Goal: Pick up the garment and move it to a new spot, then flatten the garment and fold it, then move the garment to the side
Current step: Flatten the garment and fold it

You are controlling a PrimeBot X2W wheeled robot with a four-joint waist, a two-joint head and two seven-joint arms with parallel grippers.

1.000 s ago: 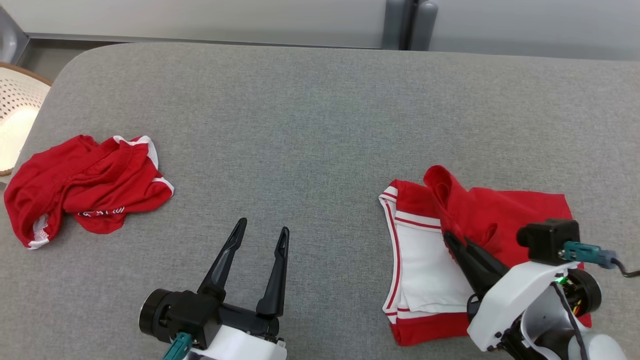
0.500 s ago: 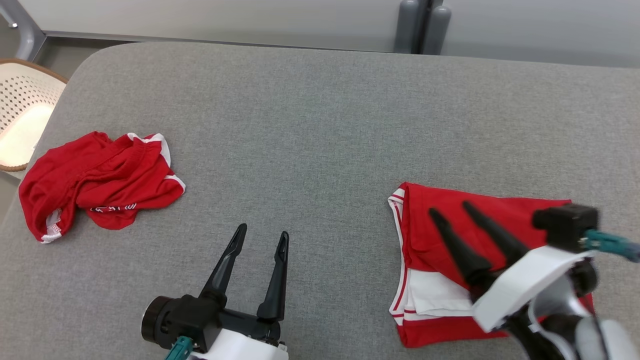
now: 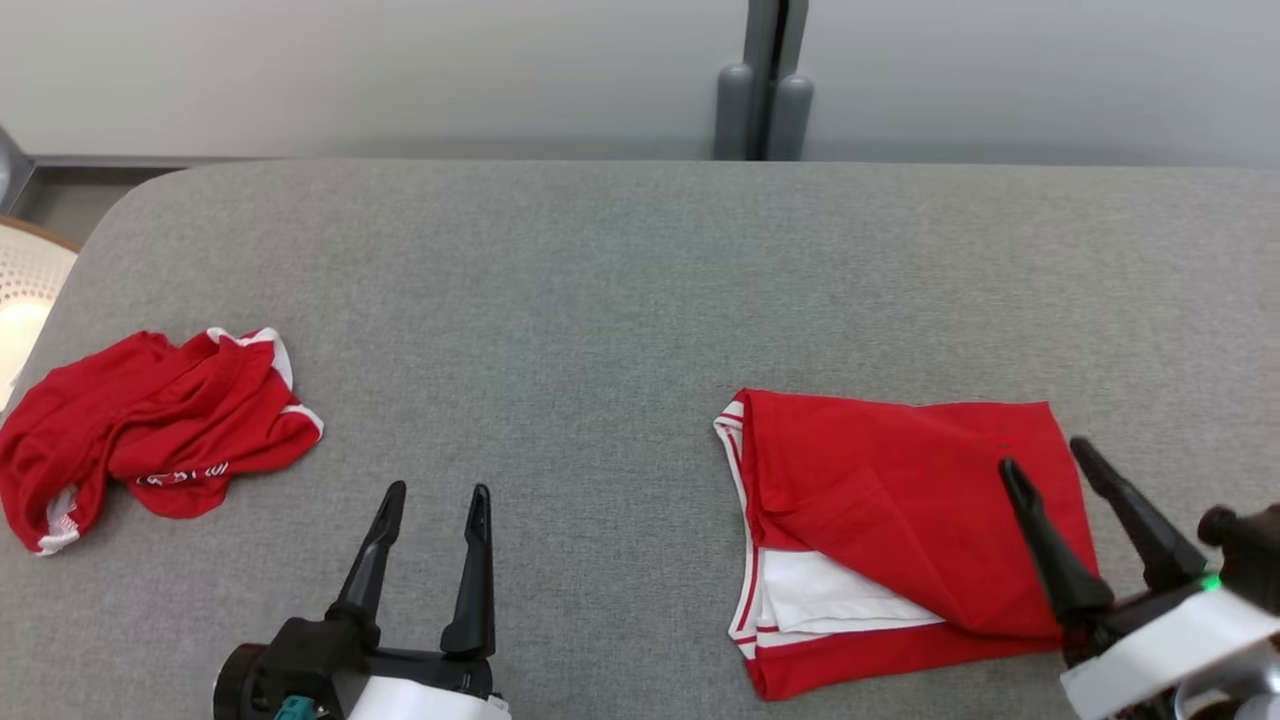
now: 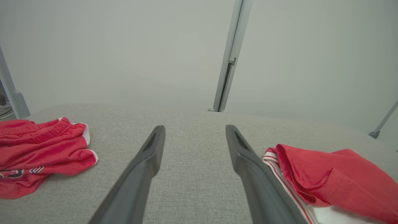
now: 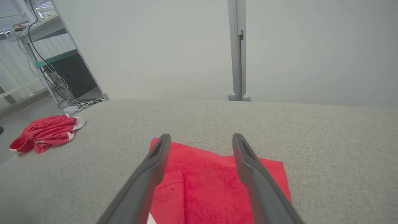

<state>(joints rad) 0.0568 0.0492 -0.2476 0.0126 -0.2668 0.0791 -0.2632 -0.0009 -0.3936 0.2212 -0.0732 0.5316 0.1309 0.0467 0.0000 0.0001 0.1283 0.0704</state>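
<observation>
Head view shows two red garments on the grey tabletop (image 3: 600, 300). One is the folded garment (image 3: 900, 500), a flat red rectangle with white, red-striped layers peeking out at its lower left, lying on the right side near the front edge. The other is a crumpled garment (image 3: 150, 420), red with white trim, bunched near the left edge and well apart from the first. There are two claws, one on each side at the front. A pale perforated basket (image 3: 25, 290) sits off the tabletop's left edge, and a grey post (image 3: 765, 100) stands against the plain wall behind. The open stretch of tabletop between the two garments is bare cloth. The left claw (image 3: 437, 490) hovers over this bare stretch, its fingers spread wide and holding nothing. The right claw (image 3: 1043, 455) is also spread wide and empty. One of its fingers lies over the folded garment's right edge and the other over the bare tabletop just beside it. Neither fingertip touches the cloth.
</observation>
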